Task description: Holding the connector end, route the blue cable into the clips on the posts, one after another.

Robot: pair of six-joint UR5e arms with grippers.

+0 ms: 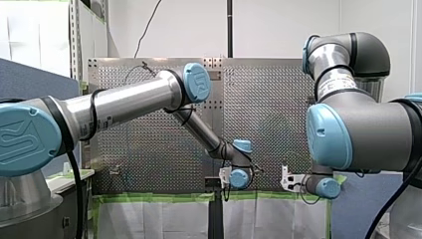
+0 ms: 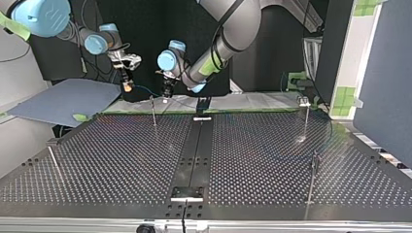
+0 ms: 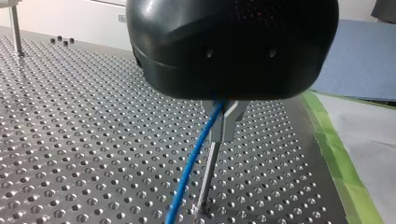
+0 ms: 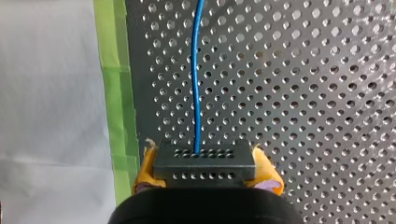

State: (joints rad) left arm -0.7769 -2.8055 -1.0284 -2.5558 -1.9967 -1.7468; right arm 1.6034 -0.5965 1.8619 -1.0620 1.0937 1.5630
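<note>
Perforated table (image 4: 303, 93) underneath; my right gripper (image 4: 205, 165) clamps the connector (image 4: 204, 173) of the blue cable (image 4: 196, 70); my left gripper (image 2: 166, 94) unreadable

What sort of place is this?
Probably a robotics lab bench: two grey, blue-jointed robot arms over a perforated metal table with thin metal posts, my right gripper holding the dark rectangular connector of a thin blue cable.

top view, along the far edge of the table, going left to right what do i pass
my right arm's gripper with orange-yellow pads → thin metal post near the grippers → my left arm's gripper → black stand at the table's middle → thin metal post at the far-right corner
</note>
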